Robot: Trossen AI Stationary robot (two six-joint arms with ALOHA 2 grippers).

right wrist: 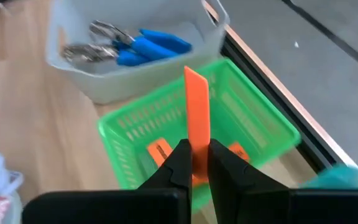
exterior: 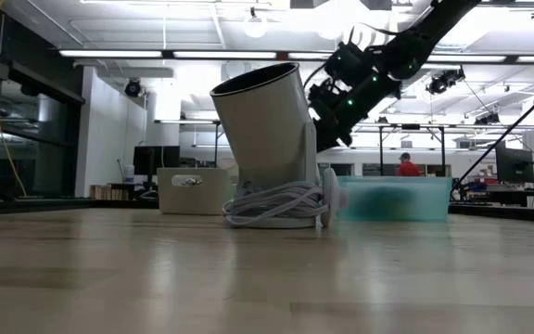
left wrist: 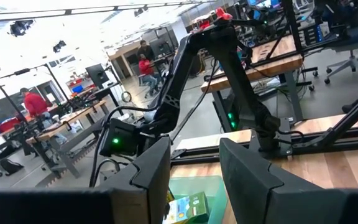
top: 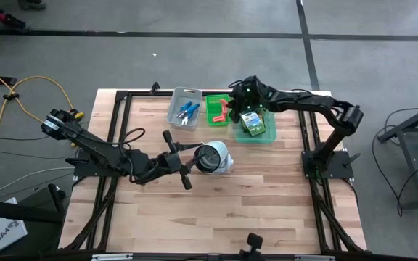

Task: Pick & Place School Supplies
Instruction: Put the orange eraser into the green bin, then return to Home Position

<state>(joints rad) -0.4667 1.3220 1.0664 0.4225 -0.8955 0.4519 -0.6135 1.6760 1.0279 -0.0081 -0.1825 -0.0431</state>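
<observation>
Grey bin (top: 185,109), green bin (top: 217,109), teal bin (top: 257,131) — side by side — round white object (top: 212,157) nearby.

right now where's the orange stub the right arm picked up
The orange stub is pinched upright in the right gripper, held above the green bin, which sits between the grey bin of scissors and the teal bin.

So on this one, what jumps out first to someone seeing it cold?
The right hand, shut on an orange stub above the green basket at the table's far edge. Next, the round white object mid-table with the left hand beside it, and blue-handled scissors in the grey bin.
</observation>
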